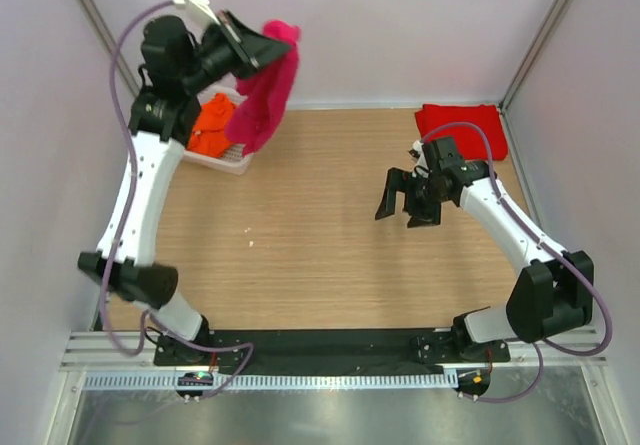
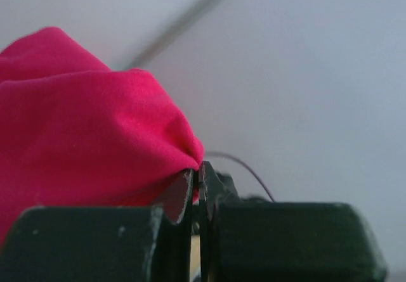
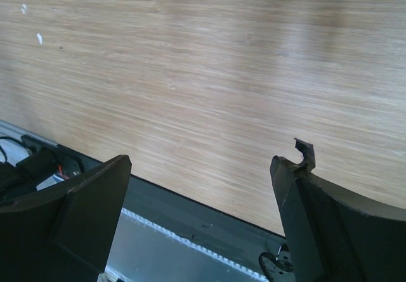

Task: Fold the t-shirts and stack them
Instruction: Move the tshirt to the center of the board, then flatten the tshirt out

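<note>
Presently, the magenta-pink t-shirt (image 1: 266,90) is held aloft at the far left, pinched in the clenched left pincer (image 1: 262,50). In the left wrist view, a fold of the cloth is seen caught between the closed fingertips. The shirt hangs down, its lower end seen over the rim of the white lattice basket (image 1: 228,162), in which the orange t-shirt (image 1: 212,125) is bunched. The red t-shirt (image 1: 462,125) is laid at the far right corner of the desk (image 1: 320,265). The right pincer (image 1: 398,215) is held released, jaws spread wide, above bare wood.

Pink shirt (image 1: 268,85) dangles, orange (image 1: 212,125) crumpled, red (image 1: 462,130) folded.
</note>
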